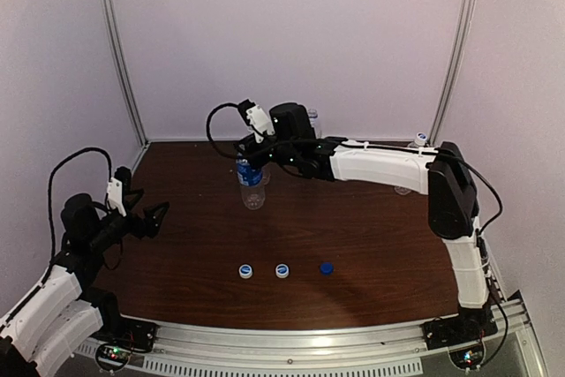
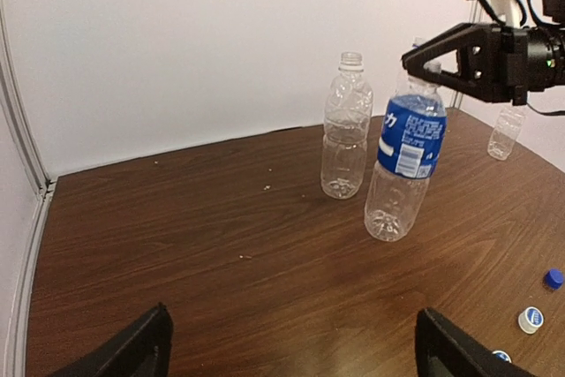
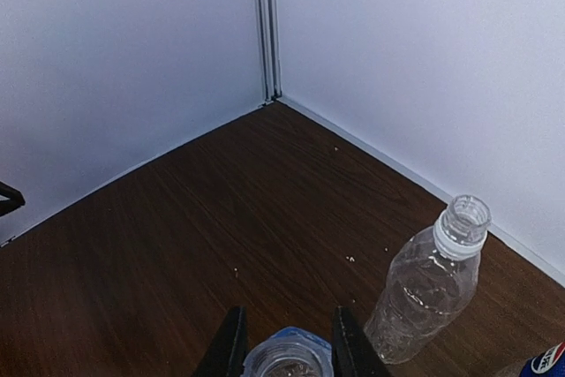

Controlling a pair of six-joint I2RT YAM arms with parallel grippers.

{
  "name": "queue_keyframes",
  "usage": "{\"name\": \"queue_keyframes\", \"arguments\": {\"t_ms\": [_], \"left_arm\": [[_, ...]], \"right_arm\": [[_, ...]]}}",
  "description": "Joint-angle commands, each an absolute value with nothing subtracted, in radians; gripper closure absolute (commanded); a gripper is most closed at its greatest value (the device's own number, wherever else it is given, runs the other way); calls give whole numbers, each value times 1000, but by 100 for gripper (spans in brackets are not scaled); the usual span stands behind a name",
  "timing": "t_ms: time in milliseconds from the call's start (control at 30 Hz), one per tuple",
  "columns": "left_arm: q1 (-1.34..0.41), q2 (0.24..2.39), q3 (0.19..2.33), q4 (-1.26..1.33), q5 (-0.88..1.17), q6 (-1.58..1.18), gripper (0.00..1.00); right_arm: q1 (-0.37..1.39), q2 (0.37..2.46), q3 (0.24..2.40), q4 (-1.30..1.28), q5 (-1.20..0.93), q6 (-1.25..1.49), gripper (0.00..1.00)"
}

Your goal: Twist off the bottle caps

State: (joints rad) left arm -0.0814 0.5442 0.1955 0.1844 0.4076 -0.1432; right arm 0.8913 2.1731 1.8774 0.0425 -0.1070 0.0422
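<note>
My right gripper [image 1: 250,162] reaches across to the middle back and is shut on the neck of a blue-labelled bottle [image 1: 252,184]. In the right wrist view its fingers [image 3: 231,348] flank the bottle's open, capless mouth [image 3: 286,363]. The bottle [image 2: 404,165] leans slightly, with its base at the table. A clear, capless bottle [image 2: 344,130] stands just behind it. Three loose caps lie at the front: two white with blue [image 1: 245,270] [image 1: 282,270] and one dark blue [image 1: 327,267]. My left gripper [image 1: 157,216] is open and empty at the left, well away from them.
A bottle [image 3: 547,359] stands near the back wall. Another bottle with a white cap [image 1: 421,139] stands at the back right, partly hidden by my right arm. Walls and a frame post [image 3: 265,28] close off the back corner.
</note>
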Motion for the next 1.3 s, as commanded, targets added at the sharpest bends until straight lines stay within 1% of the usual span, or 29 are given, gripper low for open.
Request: {"name": "queue_keyframes", "arguments": {"t_ms": [0, 100, 867, 900, 1000, 1067, 1167, 1233, 1267], "left_arm": [[-71, 540, 175, 250, 412, -150, 3], [-71, 540, 174, 252, 415, -149, 3], [-69, 541, 173, 255, 427, -147, 3], [-69, 541, 173, 255, 427, -146, 3], [-69, 542, 173, 256, 430, -146, 3], [-69, 543, 173, 257, 432, -145, 3], [-69, 543, 173, 258, 435, -145, 3], [-69, 544, 173, 258, 437, -143, 3], [-69, 544, 173, 258, 438, -144, 2]], "right_arm": [[885, 2211, 1937, 35, -62, 80, 100], [885, 2231, 1962, 7, -53, 87, 100], [883, 2175, 1851, -3, -48, 141, 100], [882, 2174, 1850, -3, -44, 143, 94], [882, 2169, 1854, -4, -44, 143, 57], [882, 2162, 1857, -13, -43, 137, 35], [882, 2149, 1860, -15, -39, 126, 14], [882, 2142, 1863, -17, -42, 119, 2], [883, 2138, 1866, -17, -49, 116, 1]]}}
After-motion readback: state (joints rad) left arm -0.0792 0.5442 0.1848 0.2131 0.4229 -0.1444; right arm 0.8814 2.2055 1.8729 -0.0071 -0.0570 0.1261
